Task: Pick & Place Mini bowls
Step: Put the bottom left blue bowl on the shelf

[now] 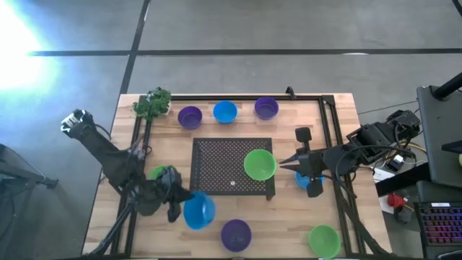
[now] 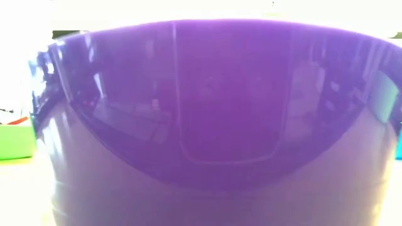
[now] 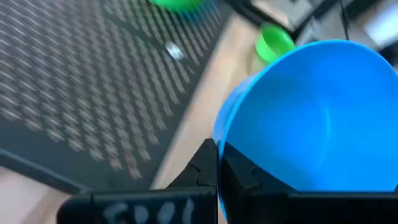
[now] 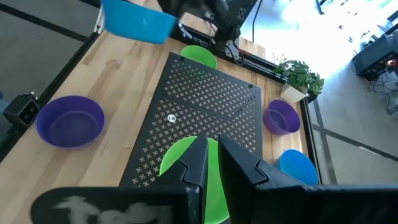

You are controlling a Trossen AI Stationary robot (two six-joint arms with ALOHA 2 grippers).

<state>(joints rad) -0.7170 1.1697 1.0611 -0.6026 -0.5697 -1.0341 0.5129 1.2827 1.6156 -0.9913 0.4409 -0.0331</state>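
My left gripper is shut on a bright blue mini bowl near the table's front left, beside the black mesh mat. My right gripper is shut and empty, above a lime green mini bowl at the mat's right edge. Other mini bowls stand on their bases on the wood: purple, blue and purple along the far side, purple and green at the near edge. A green one shows partly under my left arm, and a blue one under my right gripper. My left gripper pinches the blue bowl's rim, one finger inside the bowl and one outside. The bowl is tilted and, in the right wrist view, hangs clear of the table. My right gripper is clear of the green bowl's rim, on the side toward the table's right edge. The fingers slant down from the table's right. The bowl rests on the mat.
A small leafy plant stands at the far left corner. A dark frame rail runs along the table's far side. The near purple bowl fills the low view. Equipment and cables lie beyond the right edge.
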